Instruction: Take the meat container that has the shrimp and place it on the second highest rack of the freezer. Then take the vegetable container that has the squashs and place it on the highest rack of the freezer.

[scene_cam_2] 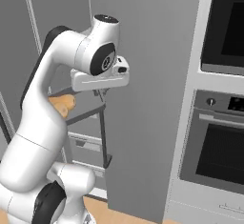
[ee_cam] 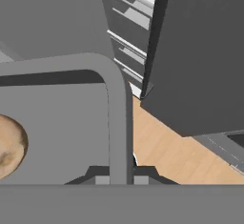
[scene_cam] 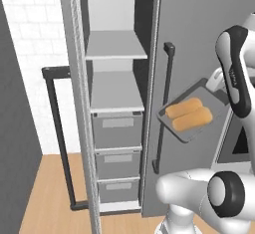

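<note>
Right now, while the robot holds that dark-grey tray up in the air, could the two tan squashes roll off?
Probably they could shift. The dark-grey rectangular tray is about level, but the two tan log-shaped squashes look rounded, so they may roll. Its raised rim would likely stop them. The gripper pinches just one edge of the rim, so the tray might sag or swing if moved fast.

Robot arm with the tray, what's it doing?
The white robot arm's gripper is pinching the rim of a shallow dark-grey tray with two tan-orange squashes in it, held up in the air. It is in front of the tall grey freezer, whose door is open. The pale top shelf has nothing on it yet.
</note>
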